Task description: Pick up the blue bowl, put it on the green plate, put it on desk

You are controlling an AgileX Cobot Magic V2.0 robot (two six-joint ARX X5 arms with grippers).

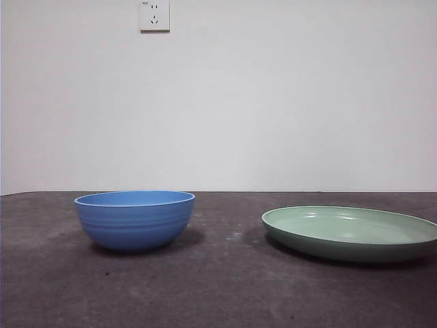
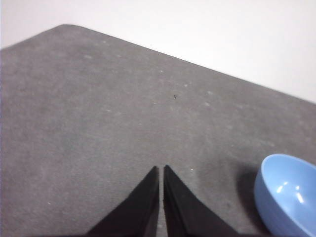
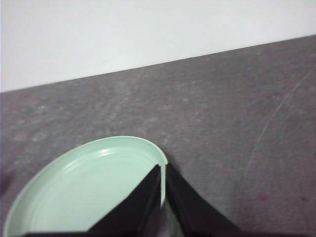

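The blue bowl (image 1: 134, 219) stands upright on the desk (image 1: 218, 287) at the left of the front view. The green plate (image 1: 349, 232) lies flat on the desk at the right, apart from the bowl, and holds nothing. My left gripper (image 2: 161, 169) is shut and empty above the desk, with the bowl (image 2: 289, 195) off to one side of it. My right gripper (image 3: 163, 168) is shut and empty above the rim of the plate (image 3: 84, 190). Neither arm shows in the front view.
A white wall stands behind the desk's far edge, with a socket (image 1: 154, 15) high on it. A faint long scratch (image 3: 276, 118) marks the desk beside the plate.
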